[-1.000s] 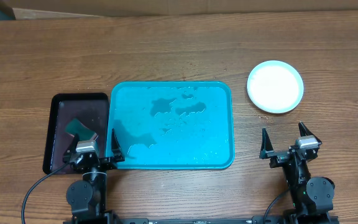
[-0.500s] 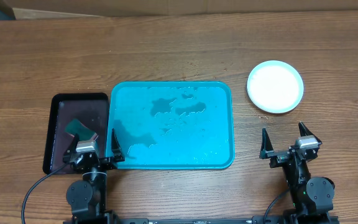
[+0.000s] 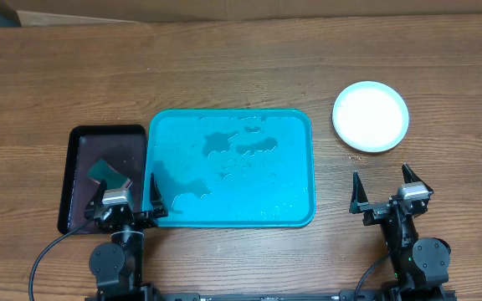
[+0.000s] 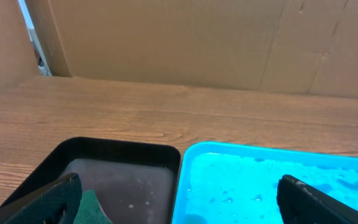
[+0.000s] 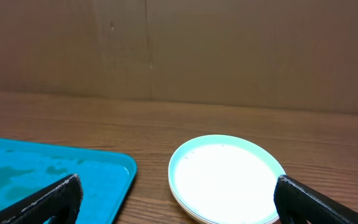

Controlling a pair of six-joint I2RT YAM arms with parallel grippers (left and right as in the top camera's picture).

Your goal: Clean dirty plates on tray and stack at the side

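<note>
The plates point(image 3: 371, 115) stand in one stack on the table right of the tray; the top one is white inside with a pale blue rim, and they also show in the right wrist view point(image 5: 227, 178). The turquoise tray point(image 3: 231, 169) holds only wet patches; its far left part shows in the left wrist view point(image 4: 278, 180). My left gripper point(image 3: 129, 199) is open and empty at the tray's front left corner, over the black tray's edge. My right gripper point(image 3: 385, 189) is open and empty, in front of the plates.
A narrow black tray point(image 3: 78, 171) lies left of the turquoise tray, with a green sponge point(image 3: 103, 172) in it. Cardboard walls stand behind the table in both wrist views.
</note>
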